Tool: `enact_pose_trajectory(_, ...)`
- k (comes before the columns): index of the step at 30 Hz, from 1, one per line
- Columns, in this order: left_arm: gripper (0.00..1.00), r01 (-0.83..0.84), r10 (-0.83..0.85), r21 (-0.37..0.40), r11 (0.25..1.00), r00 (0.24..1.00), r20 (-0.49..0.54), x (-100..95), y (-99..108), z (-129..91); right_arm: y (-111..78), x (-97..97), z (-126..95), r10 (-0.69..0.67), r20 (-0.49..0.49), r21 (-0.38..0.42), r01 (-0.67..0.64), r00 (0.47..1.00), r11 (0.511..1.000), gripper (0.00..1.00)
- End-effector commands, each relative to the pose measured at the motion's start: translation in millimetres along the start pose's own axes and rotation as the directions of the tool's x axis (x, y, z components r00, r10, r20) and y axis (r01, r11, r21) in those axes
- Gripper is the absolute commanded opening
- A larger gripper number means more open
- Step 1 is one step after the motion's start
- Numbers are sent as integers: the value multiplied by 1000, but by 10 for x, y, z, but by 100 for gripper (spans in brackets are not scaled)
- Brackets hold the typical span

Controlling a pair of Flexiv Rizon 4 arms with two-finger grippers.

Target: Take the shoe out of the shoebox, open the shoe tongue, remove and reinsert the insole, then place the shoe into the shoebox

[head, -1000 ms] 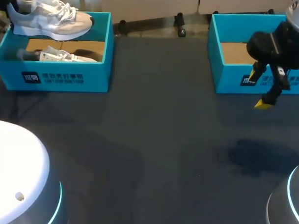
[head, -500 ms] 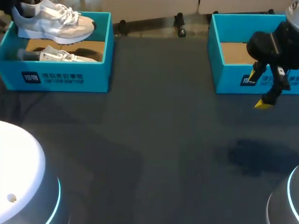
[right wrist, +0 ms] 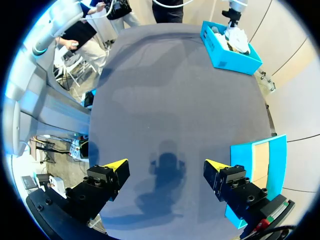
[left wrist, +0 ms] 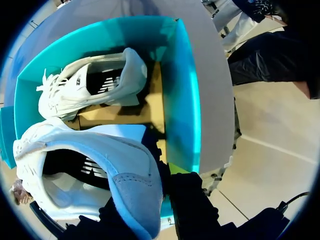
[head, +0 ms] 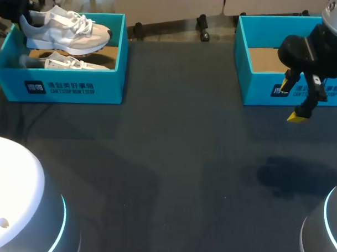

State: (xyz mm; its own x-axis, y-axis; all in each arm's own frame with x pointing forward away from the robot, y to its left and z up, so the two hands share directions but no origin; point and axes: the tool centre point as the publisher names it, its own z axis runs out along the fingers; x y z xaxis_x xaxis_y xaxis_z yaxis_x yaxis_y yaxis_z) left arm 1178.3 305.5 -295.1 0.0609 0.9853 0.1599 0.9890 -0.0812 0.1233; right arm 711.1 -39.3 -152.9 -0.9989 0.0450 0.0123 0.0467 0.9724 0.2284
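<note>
A white shoe (head: 66, 31) hangs over the left teal shoebox (head: 59, 88), toe pointing right. My left gripper (head: 13, 5) is shut on its heel at the box's far left corner. In the left wrist view the heel of this shoe (left wrist: 120, 175) sits right at the gripper (left wrist: 167, 192), one of whose tips is hidden by it. A second white shoe (head: 71, 62) lies inside the box on the cardboard floor (left wrist: 90, 85). My right gripper (head: 291, 101) hangs open and holds nothing, in front of the right teal shoebox (head: 269, 88), above the dark table (right wrist: 164, 166).
The right shoebox (right wrist: 252, 162) shows only its brown cardboard bottom. The dark table top (head: 173, 159) stretches between the two boxes. White rounded arm bases stand at the near left (head: 16, 198) and near right (head: 325, 231) corners.
The held shoe has moved to the right and sunk lower over the left box. The right arm has stayed where it was.
</note>
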Motion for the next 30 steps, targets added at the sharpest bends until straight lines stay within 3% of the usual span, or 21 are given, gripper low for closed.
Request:
enact_pose_trajectory(1,0,2,-2,9,1000,1000,10,-18,71,141,11,-18,8,1,-3,4,-1,1000,1000,100)
enact_pose_trajectory(30,0,39,-38,60,997,999,-8,-196,195,687,11,-18,8,1,-3,4,-1,1000,1000,100)
